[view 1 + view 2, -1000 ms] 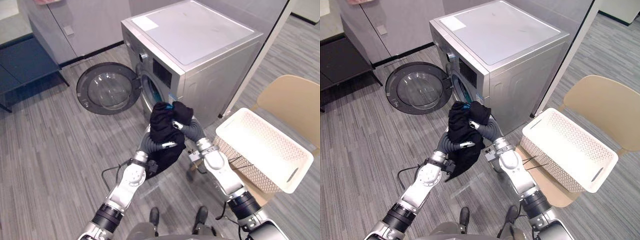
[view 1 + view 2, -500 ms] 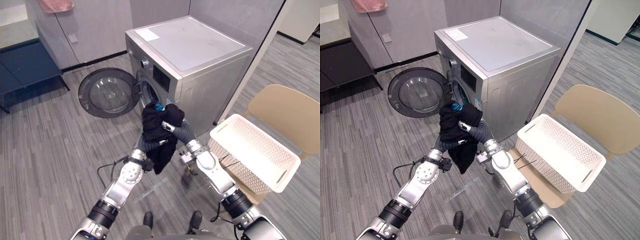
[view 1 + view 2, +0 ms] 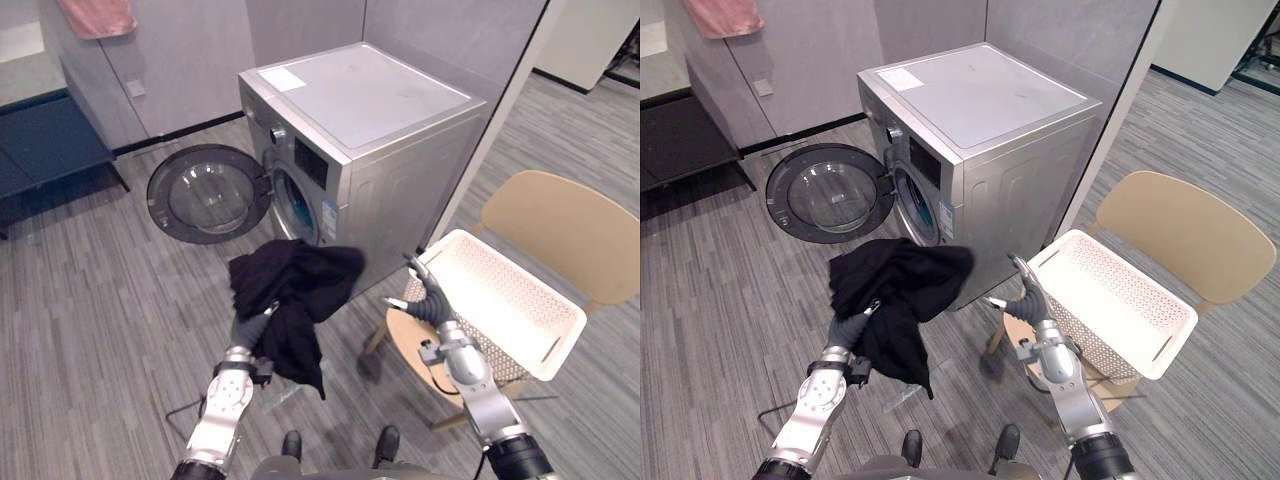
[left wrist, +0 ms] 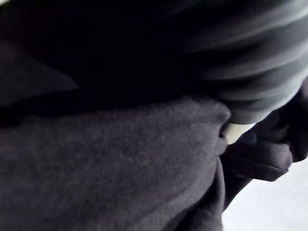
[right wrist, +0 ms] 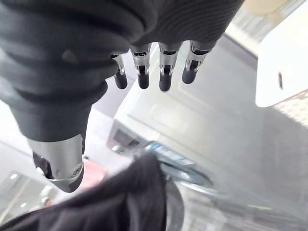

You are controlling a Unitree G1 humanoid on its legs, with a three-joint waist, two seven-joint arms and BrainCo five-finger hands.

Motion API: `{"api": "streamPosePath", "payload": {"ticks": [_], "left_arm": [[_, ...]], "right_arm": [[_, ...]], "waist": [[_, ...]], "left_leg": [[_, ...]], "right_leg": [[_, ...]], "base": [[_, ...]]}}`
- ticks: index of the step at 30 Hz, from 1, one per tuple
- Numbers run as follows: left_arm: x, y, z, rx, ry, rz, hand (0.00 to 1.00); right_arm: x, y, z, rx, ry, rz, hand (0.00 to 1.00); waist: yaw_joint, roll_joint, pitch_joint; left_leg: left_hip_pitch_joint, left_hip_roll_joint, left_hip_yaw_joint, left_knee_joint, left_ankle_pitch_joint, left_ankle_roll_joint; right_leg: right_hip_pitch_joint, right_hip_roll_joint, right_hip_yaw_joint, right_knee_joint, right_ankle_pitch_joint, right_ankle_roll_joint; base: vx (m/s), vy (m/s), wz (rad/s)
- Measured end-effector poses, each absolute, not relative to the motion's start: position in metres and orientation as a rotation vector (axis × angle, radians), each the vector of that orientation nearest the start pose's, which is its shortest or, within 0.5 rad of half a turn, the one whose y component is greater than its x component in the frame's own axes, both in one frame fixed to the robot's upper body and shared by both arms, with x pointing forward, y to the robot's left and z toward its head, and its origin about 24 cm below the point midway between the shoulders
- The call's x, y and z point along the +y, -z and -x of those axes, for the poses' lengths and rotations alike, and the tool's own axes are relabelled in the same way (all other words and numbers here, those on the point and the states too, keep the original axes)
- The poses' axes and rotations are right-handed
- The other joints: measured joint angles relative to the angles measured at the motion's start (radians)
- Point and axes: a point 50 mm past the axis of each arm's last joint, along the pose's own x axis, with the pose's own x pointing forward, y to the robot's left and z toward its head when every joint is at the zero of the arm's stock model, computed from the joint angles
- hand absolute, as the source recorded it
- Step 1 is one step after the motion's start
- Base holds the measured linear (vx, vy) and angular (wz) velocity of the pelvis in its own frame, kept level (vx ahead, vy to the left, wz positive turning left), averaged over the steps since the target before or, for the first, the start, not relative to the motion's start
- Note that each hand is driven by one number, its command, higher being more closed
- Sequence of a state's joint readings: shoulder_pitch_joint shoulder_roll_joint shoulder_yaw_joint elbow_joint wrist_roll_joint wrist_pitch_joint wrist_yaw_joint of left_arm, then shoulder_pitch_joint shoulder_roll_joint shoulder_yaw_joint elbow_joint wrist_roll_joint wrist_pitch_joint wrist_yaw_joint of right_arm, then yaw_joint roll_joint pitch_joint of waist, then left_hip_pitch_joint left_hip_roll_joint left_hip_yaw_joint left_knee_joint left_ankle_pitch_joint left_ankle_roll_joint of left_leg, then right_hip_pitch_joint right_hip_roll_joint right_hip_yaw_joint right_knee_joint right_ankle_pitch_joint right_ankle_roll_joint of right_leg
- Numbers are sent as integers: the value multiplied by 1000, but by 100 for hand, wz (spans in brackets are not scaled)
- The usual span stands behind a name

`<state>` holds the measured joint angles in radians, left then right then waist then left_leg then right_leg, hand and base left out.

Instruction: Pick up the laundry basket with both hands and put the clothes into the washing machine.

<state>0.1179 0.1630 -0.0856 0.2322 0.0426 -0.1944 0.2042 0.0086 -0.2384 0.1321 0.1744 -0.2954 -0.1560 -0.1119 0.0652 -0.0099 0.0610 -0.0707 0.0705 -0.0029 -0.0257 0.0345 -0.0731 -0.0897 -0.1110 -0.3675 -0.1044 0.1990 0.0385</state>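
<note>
Black clothes (image 3: 292,285) are bunched over the left hand (image 3: 247,328) and hang in the air in front of the washing machine (image 3: 370,110), outside the drum. Left fingers are buried in the fabric, closed and gripping it. Right hand (image 3: 425,300) is raised beside the laundry basket (image 3: 500,290), its fingers (image 5: 163,79) straight and spread, holding nothing. Machine door (image 3: 208,195) is swung open. The basket sits on the beige chair (image 3: 555,220).

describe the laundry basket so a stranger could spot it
Find the silver washing machine. Just right of it stands a tan chair, and the basket sits on its seat. It is the white rectangular tub with perforated walls, and it is empty.
</note>
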Motion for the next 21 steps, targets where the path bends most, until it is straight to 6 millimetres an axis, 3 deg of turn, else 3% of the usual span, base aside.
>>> {"api": "streamPosePath", "payload": {"ticks": [4, 5, 6, 8, 10, 12, 14, 15, 16, 17, 18, 19, 20, 21], "left_arm": [[189, 32, -211, 222, -168, -163, 100], [187, 37, -209, 243, -177, -126, 100], [184, 40, -208, 258, -182, -98, 100], [178, 43, -208, 273, -181, -45, 100], [177, 52, -203, 318, -193, -31, 100], [186, 68, -188, 400, -229, -39, 100], [191, 84, -172, 493, -262, -38, 100], [193, 92, -161, 549, -272, -40, 100], [196, 96, -153, 581, -280, -47, 100], [198, 97, -150, 589, -287, -48, 100], [202, 98, -146, 602, -309, -49, 100], [205, 98, -146, 601, -317, -54, 100], [208, 96, -147, 596, -323, -62, 100], [215, 94, -148, 586, -338, -77, 100]], "right_arm": [[-187, 27, -229, 207, -70, 579, 0], [-193, 43, -221, 286, -67, 589, 0], [-198, 55, -215, 356, -61, 592, 0], [-209, 70, -206, 454, -27, 588, 0], [-216, 85, -199, 553, -2, 575, 0], [-209, 97, -194, 616, -2, 535, 0], [-202, 106, -186, 663, -2, 504, 0], [-201, 111, -180, 695, -1, 493, 0], [-200, 116, -172, 727, 10, 475, 0], [-200, 117, -170, 738, 17, 464, 0], [-201, 118, -169, 750, 34, 442, 0], [-201, 118, -169, 752, 43, 430, 0], [-198, 119, -168, 751, 60, 407, 0], [-196, 118, -169, 744, 71, 377, 0]], "waist": [[2, 7, 4], [0, 11, 7], [1, 12, 8], [3, 21, 15], [6, 36, 19], [7, 36, 24], [7, 30, 29], [6, 28, 35], [5, 4, 46], [5, -6, 50], [0, -11, 66], [-1, -13, 77], [-9, -5, 98], [-26, -8, 113]], "left_leg": [[-42, 0, -39, 13, 3, -4], [-77, 1, -27, 28, -2, 9], [-99, 9, 21, 29, -9, 54], [-129, 29, 142, 31, -22, 94], [-146, 34, 200, 47, -22, 93], [-148, 23, 197, 68, -22, 91], [-148, 9, 199, 118, -33, 82], [-148, -7, 193, 173, -64, 80], [-142, -47, 174, 211, -98, 91], [-140, -67, 163, 226, -112, 98], [-132, -98, 124, 254, -135, 123], [-119, -107, 106, 256, -140, 132], [-101, -108, 68, 260, -152, 148], [-74, -106, 22, 253, -162, 154]], "right_leg": [[-3, -9, -51, 4, -10, 0], [-5, -14, -97, 5, -22, 10], [-7, -20, -134, 4, -28, 17], [-8, -50, -185, 4, -55, 38], [1, -61, -219, 5, -60, 44], [34, -79, -247, 5, -74, 66], [52, -128, -271, 68, -110, 110], [30, -200, -279, 228, -171, 144], [2, -294, -256, 401, -225, 145], [-24, -336, -233, 490, -237, 117], [-107, -394, -118, 699, -209, 4], [-141, -394, -43, 773, -186, -28], [-190, -340, 68, 877, -269, 17], [-227, -245, 131, 926, -365, 30]], "base": [[10, 21, 40], [29, 12, 101], [23, 17, 108], [77, 29, 109], [119, 69, 97], [151, 136, 71], [199, 172, 57], [246, 157, 67], [201, 116, 72], [261, 171, 88], [226, 159, 72], [345, 198, 92], [304, 87, 94], [301, 54, 91]]}}
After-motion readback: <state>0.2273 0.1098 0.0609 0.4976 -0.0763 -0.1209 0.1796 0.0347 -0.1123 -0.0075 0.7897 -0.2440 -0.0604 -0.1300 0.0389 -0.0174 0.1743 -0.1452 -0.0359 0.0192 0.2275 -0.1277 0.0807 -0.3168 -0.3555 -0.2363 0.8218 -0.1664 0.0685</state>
